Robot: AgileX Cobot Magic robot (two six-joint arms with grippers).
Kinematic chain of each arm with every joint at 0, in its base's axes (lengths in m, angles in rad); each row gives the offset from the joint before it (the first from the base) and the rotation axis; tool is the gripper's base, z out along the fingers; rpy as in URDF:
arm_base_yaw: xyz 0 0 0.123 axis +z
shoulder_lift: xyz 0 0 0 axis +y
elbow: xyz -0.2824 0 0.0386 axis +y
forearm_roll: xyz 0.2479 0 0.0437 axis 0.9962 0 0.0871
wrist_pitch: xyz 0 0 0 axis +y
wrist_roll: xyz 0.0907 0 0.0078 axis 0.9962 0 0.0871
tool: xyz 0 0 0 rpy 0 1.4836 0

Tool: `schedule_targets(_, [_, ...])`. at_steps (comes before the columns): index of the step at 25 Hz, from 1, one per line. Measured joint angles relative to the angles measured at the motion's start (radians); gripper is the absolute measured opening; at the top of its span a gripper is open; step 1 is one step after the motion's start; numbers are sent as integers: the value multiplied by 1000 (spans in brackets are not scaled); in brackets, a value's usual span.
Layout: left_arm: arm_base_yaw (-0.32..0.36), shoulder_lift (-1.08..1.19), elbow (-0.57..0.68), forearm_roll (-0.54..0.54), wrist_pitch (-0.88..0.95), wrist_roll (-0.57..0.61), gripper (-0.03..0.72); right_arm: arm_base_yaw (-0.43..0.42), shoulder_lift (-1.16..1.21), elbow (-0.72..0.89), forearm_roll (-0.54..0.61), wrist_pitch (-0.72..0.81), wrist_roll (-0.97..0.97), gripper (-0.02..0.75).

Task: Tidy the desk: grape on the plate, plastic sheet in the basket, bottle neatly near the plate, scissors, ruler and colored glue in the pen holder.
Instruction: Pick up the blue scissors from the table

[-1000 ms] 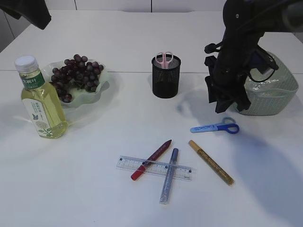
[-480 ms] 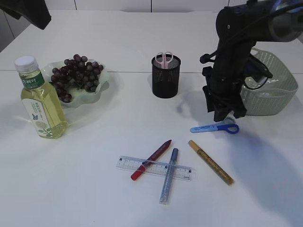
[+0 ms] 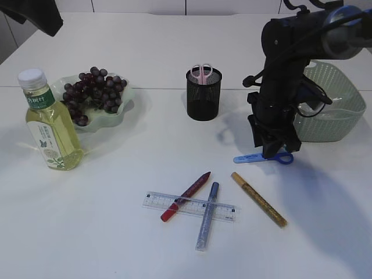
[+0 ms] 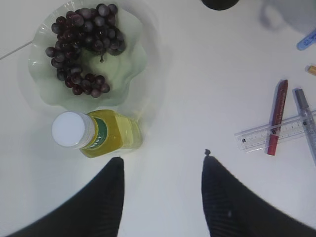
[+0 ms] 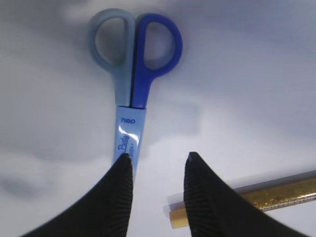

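The white tabletop (image 3: 116, 232) takes up basically everything, and the black right arm (image 3: 290, 64) reaches down over its right side with the pale green woven plastic basket (image 3: 340, 110) sitting just behind and to the right of it. The right gripper (image 5: 157, 163) is down low over the blue plastic scissors (image 5: 132, 74), jaws parted with nothing clamped; its left finger overlaps the blade end in the wrist view, and I can't tell if it's actually touching. The scissor handles point away from that gripper, and the gold glitter glue pen (image 5: 266, 195) lies just under its right finger, tip poking in from the right. Over on the other side, the left gripper (image 4: 163, 163) hangs high above the table, jaws wide apart and empty. Just ahead of its left finger stands the yellow liquid bottle with a white cap (image 4: 91, 136), upright, touching the rim of the wavy-edged light green plate (image 4: 138, 59) beyond it, which holds the bunch of dark purple grapes (image 4: 84, 44). Ahead and right of that gripper lies the clear plastic ruler (image 4: 281, 136), with the red glue pen (image 4: 276, 116) and the silver-blue glitter glue pen (image 4: 306, 116) crossed over it. The black mesh pen holder (image 3: 204, 96) stands left of the right gripper, pink-handled scissors (image 3: 201, 71) sticking out of the top.
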Motion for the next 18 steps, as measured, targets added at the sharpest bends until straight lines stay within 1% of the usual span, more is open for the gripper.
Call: schedule_targets(18, [0, 0, 0, 0, 0, 0, 371, 0, 11, -2, -2, -25, 2, 273])
